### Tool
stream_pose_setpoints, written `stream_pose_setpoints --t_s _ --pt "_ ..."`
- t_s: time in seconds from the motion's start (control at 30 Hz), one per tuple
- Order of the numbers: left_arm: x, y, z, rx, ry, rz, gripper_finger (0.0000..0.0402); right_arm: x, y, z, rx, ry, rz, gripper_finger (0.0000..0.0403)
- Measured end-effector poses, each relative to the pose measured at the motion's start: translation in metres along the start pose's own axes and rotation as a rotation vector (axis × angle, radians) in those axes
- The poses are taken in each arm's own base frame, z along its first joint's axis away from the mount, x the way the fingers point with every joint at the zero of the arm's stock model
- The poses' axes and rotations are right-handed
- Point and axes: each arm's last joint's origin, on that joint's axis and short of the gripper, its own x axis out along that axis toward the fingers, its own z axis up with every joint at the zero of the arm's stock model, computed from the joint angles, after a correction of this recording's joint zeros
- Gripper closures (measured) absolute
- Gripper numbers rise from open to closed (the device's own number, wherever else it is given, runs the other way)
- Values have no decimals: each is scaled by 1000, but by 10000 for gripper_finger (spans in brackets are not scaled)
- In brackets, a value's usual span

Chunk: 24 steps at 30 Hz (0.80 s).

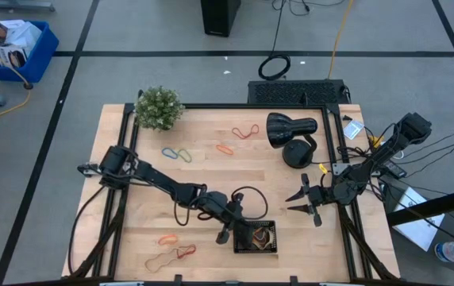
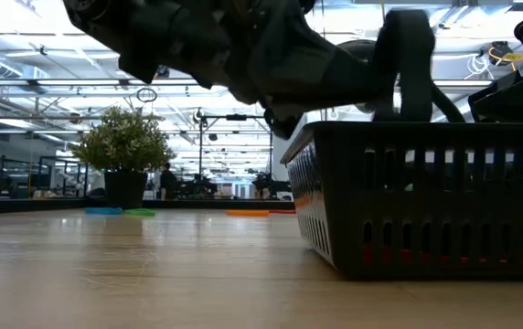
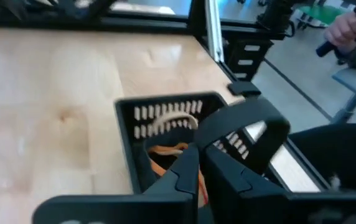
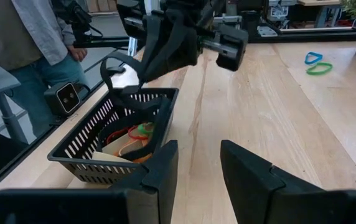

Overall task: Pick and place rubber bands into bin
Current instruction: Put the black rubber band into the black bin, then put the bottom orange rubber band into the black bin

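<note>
The bin [image 1: 256, 237] is a small black slotted basket near the table's front edge. It holds orange, red, green and tan rubber bands [image 4: 134, 134]. My left gripper [image 1: 225, 229] is over the bin's left rim, shut on the long black rubber band [image 4: 117, 70]. My right gripper [image 1: 306, 202] is open and empty, right of the bin and clear of it. Loose bands lie flat on the table: blue and green [image 1: 176, 153], orange [image 1: 225, 148] and red [image 1: 245, 132] at the far middle, and orange, red and tan [image 1: 171, 250] at the front left. My left gripper pinches the black rubber band between its two shut fingers [image 3: 187, 177], which slant only slightly down. The band bows out from the fingers as an open loop [image 3: 252, 127]. Its lower part [image 4: 131, 87] hangs at the bin's rim. Which part of the loop the fingers hold is hidden by the fingers.
A black lamp [image 1: 290, 131] stands at the far right and a potted plant [image 1: 159, 107] at the far left corner. A person [image 4: 28, 37] stands beside the table near the bin. Bare wood lies between the bin and the far bands.
</note>
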Motion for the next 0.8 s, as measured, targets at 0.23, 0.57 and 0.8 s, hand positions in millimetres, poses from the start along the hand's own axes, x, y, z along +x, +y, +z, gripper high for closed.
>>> stream_pose_setpoints --t_s 0.23,0.57,0.8 --pt "1 1 -5 -65 34 -1 394 0 0 0 0 -1 0 286" --pt "1 -2 -4 -62 35 -59 307 0 0 0 1 -1 1 286" --pt "0 0 -3 -73 34 -44 272 0 0 0 1 -1 1 286"
